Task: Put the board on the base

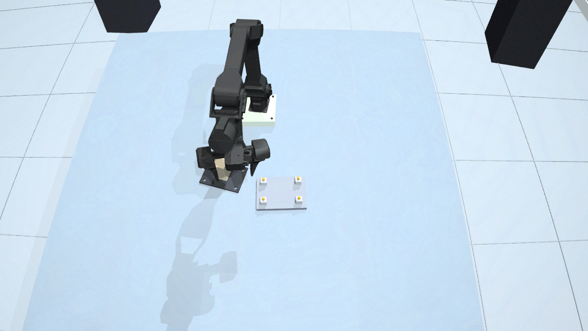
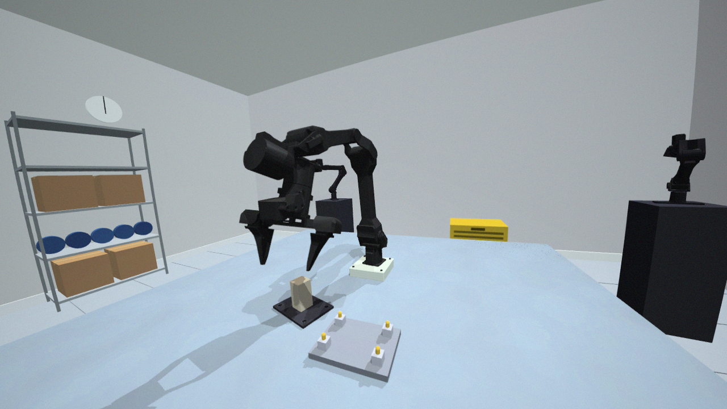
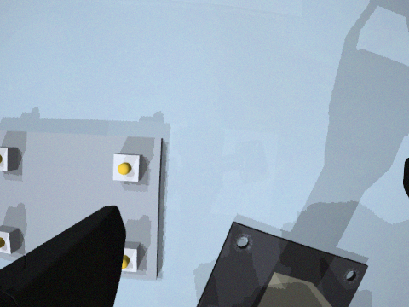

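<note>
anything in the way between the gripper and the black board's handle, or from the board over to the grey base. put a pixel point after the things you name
Nothing visible blocks the open gripper [image 1: 234, 174] [image 2: 285, 267] above the handle [image 1: 222, 169] [image 2: 301, 293] [image 3: 294, 294], nor the black board [image 1: 236, 181] [image 2: 320, 306] [image 3: 264, 260] from the grey base [image 1: 280, 192] [image 2: 355, 341] [image 3: 72, 183].

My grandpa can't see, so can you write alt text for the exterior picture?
An open black gripper hangs above a tan handle on a flat black board. Beside the board, a grey base has four posts topped with gold pins. Shelves stand behind, left.

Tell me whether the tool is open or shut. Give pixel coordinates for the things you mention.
Open: the tool [image 1: 234, 176] [image 2: 285, 267] has its fingertips spread wide above the handle [image 1: 222, 169] [image 2: 301, 295] [image 3: 294, 292], with nothing between them.
</note>
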### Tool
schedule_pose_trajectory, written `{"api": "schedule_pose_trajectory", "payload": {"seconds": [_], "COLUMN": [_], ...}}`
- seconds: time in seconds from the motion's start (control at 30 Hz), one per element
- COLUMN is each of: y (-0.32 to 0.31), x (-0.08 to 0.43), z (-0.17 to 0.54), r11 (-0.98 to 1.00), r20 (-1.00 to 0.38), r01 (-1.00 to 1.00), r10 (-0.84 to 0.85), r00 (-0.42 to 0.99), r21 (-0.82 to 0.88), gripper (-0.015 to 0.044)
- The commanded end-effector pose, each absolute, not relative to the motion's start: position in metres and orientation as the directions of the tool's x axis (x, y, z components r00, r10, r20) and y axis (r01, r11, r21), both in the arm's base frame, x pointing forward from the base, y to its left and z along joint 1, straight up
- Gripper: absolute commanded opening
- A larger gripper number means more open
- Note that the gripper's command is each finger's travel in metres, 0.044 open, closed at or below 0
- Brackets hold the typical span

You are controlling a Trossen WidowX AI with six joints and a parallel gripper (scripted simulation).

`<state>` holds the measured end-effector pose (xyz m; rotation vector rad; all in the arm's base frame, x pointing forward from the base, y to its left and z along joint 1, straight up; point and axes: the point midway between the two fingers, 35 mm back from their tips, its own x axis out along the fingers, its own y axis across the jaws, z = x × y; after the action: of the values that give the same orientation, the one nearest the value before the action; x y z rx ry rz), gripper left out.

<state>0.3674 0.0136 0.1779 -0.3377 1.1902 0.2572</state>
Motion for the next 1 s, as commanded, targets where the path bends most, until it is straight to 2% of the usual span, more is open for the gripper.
{"api": "schedule_pose_trajectory", "payload": {"seconds": [0.0,0.1,0.17,0.5,0.63,0.97], "y": [-0.041,-0.065,-0.068,-0.066,-0.066,-0.065], "x": [0.324,0.292,0.283,0.283,0.283,0.283], "z": [0.163,0.155,0.154,0.152,0.121,0.104], "r11": [0.995,0.995,0.990,0.990,0.990,0.990], "r20": [-0.985,-0.999,-1.000,-1.000,-1.000,-1.000], "r01": [-0.092,0.095,0.140,0.140,0.140,0.140], "r10": [-0.023,-0.015,-0.010,-0.009,-0.009,-0.009], "r00": [0.173,0.053,0.024,0.024,0.024,0.024], "r21": [-0.039,-0.010,-0.006,-0.006,-0.006,-0.006], "gripper": [0.0440,0.0440,0.0440,0.0440,0.0440,0.0440]}}
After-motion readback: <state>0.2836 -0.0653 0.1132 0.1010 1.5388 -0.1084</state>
